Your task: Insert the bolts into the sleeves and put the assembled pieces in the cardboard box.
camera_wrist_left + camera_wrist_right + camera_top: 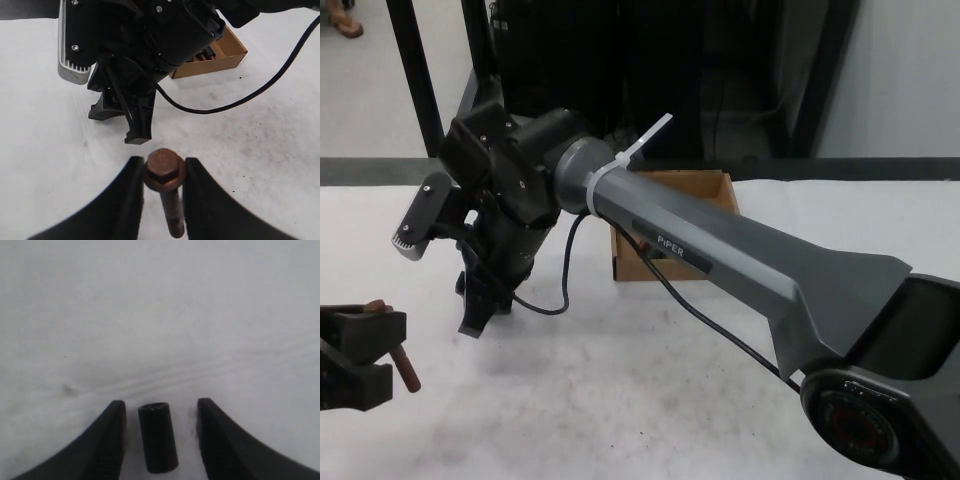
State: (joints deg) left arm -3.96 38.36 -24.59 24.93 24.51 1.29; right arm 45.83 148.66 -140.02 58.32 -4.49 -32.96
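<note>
The high camera sits behind the arms, looking forward and down over the white counter (pixel 620 400), with the black right claw (pixel 475 305) at middle distance and the brown cardboard box (pixel 632 264) beyond it. The left wrist camera looks low and close along the black left claw (pixel 160 162) towards that same right claw and cardboard box, which both views share. The right wrist camera faces down at the counter from very near.

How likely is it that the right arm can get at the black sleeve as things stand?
Probably yes: the right gripper is open, with the sleeve on the bench between its fingers, and nothing visible in the way.
</note>
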